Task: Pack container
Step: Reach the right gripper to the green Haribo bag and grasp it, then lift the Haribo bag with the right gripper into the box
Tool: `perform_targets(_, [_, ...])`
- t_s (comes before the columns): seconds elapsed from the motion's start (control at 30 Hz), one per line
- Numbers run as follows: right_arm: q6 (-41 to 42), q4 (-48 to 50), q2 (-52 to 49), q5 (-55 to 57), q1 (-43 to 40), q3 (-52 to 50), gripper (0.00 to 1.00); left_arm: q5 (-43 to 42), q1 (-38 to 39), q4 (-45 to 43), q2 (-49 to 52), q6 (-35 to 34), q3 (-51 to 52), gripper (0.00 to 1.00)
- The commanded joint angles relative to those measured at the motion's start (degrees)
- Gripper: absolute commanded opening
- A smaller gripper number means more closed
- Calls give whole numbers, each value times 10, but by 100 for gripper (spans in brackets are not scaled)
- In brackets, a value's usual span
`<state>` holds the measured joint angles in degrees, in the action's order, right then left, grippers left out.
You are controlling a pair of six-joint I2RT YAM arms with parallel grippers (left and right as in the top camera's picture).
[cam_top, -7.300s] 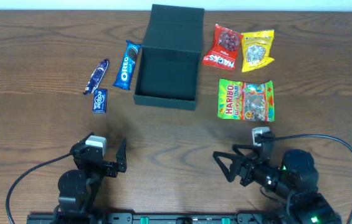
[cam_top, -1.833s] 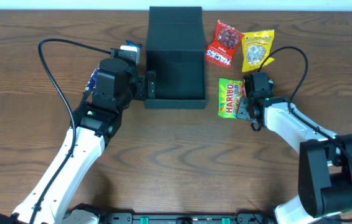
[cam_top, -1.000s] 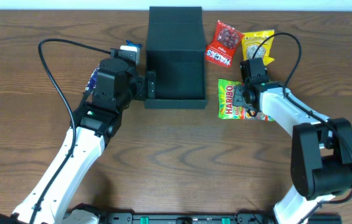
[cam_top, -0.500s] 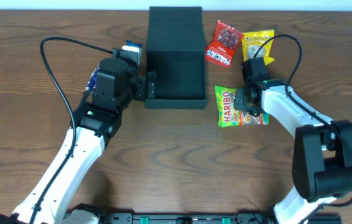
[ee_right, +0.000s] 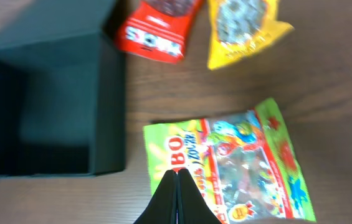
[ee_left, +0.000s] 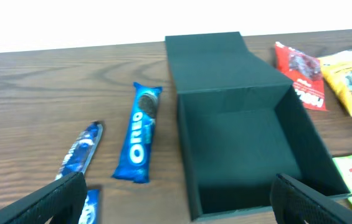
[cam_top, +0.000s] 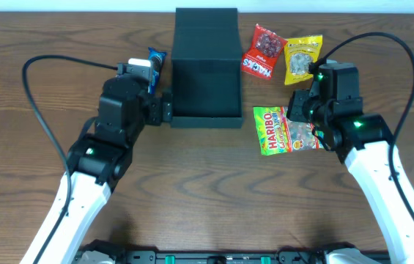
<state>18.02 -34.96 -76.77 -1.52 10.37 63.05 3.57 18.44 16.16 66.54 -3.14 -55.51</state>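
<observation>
The container (cam_top: 205,121), a dark square box with its lid flipped back, stands open and empty at the top middle (ee_left: 184,162) (ee_right: 114,106). Right of it is a green Haribo gummy bag (cam_top: 283,136) (ee_right: 238,155), tilted. My right gripper (cam_top: 303,117) (ee_right: 177,173) is shut, its tips raised above the bag, holding nothing. My left gripper (cam_top: 161,108) (ee_left: 176,199) hangs wide open beside the container's left wall, holding nothing.
A blue Oreo pack (ee_left: 143,130), a blue-purple bar (ee_left: 79,149) and a small blue packet (ee_left: 91,202) lie left of the container. A red packet (cam_top: 259,53) and a yellow packet (cam_top: 303,59) lie to its upper right. Cables arc over both arms.
My right gripper shut on the Haribo bag, then rose and drew back to the right; the bag shifted and tilted with it. My left arm pulled back a little to the left.
</observation>
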Motion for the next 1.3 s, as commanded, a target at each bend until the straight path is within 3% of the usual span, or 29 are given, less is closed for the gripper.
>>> perform_targets(0.0, [-29,-5,8,-28,3,3,1,31,-2,19,-24,10,1,95])
perform_targets(0.03, [-29,-13,5,-26,2,3,5,31,-2,26,-28,10,1,95])
perform_targets(0.1, [-29,-28,-8,-6,2,2,48,31,-2,34,-31,10,1,95])
perform_targets(0.17, [-32,-33,-29,19,2,2,67,30,-2,36,-31,10,1,95])
perform_targets(0.2, [-43,-32,-44,22,2,2,75,30,-2,36,-31,10,1,95])
perform_targets(0.3, [-50,-25,-94,21,2,2,80,30,-1,36,-31,10,1,95])
perform_targets(0.67, [-33,18,-300,37,2,2,70,30,-2,35,-31,10,1,95])
perform_targets(0.83, [-33,13,-345,36,7,2,48,30,-2,35,-31,10,1,95])
perform_targets(1.0, [-33,-7,-364,25,10,2,2,30,-2,35,-31,10,1,95])
perform_targets(1.27, [-33,-62,-328,10,10,16,1,41,-2,33,-39,17,1,95])
